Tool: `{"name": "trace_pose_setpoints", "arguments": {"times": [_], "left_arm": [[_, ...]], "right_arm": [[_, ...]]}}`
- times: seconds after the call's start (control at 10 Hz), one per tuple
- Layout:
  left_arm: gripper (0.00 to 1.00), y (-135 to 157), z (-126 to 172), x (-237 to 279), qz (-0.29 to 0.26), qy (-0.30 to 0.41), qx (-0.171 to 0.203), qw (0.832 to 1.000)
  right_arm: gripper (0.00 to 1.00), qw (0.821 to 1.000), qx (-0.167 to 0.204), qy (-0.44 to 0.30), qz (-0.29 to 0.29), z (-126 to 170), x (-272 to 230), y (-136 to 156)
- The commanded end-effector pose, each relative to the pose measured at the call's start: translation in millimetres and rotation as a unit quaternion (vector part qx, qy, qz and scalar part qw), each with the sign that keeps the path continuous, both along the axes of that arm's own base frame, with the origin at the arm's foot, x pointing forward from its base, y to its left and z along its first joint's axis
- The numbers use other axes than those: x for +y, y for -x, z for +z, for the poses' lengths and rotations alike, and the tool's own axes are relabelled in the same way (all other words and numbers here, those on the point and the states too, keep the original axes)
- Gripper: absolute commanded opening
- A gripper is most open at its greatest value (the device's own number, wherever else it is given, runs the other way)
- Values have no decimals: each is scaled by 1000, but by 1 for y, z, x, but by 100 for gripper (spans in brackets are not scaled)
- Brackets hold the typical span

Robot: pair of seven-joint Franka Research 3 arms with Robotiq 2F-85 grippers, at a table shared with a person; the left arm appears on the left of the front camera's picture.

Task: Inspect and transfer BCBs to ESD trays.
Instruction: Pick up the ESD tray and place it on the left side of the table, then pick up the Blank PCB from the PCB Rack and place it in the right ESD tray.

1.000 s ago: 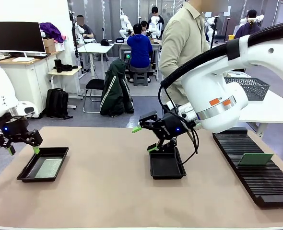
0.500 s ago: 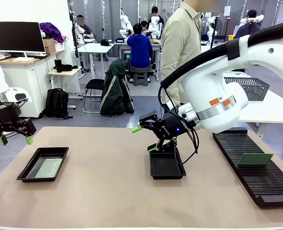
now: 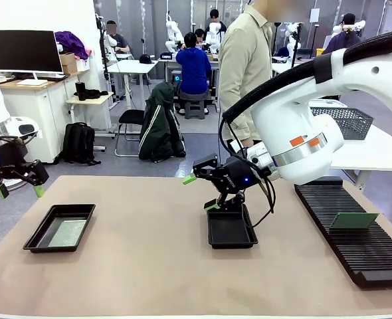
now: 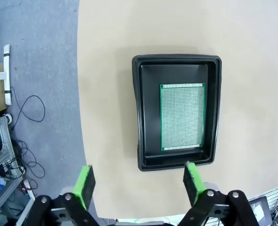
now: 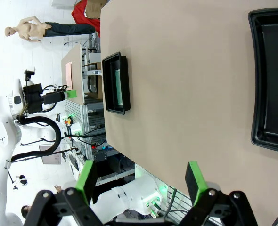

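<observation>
One BCB [image 3: 67,233] lies flat in the left ESD tray [image 3: 39,230]; in the left wrist view that board [image 4: 182,117] fills the right part of the tray [image 4: 137,113]. My left gripper [image 3: 19,190] hangs open and empty above the table's left edge, up and left of that tray; its fingers [image 4: 85,181] stand short of the tray's near rim. My right gripper [image 3: 200,193] is open and empty just above the far left corner of the middle ESD tray [image 3: 230,232], which has nothing in it [image 5: 271,80]. Another BCB [image 3: 353,220] stands in the rack.
A long black slotted rack [image 3: 355,249] runs along the table's right side. A grey mesh basket [image 3: 353,121] sits on a white side table beyond it. A person [image 3: 246,66] stands at the far edge. Bare tan table lies between the two trays.
My left gripper has risen and pulled back to the left, away from the left tray. The right arm has not moved.
</observation>
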State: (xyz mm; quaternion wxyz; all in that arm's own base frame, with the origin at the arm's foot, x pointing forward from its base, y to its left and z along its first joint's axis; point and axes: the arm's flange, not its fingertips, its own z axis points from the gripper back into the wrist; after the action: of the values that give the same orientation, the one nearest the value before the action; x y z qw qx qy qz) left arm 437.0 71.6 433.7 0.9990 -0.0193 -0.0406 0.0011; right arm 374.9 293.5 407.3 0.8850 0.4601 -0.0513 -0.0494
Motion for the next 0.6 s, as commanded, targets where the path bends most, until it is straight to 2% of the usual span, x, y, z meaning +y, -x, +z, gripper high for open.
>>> {"name": "trace_pose_setpoints", "arguments": {"times": [0.0,0.5], "left_arm": [[100,1,-3,0,0,-1,-4,1000],[100,1,-3,0,0,-1,-4,1000]], "right_arm": [[100,1000,2,-3,-6,-1,2,0],[100,1000,2,-3,-6,-1,2,0]]}}
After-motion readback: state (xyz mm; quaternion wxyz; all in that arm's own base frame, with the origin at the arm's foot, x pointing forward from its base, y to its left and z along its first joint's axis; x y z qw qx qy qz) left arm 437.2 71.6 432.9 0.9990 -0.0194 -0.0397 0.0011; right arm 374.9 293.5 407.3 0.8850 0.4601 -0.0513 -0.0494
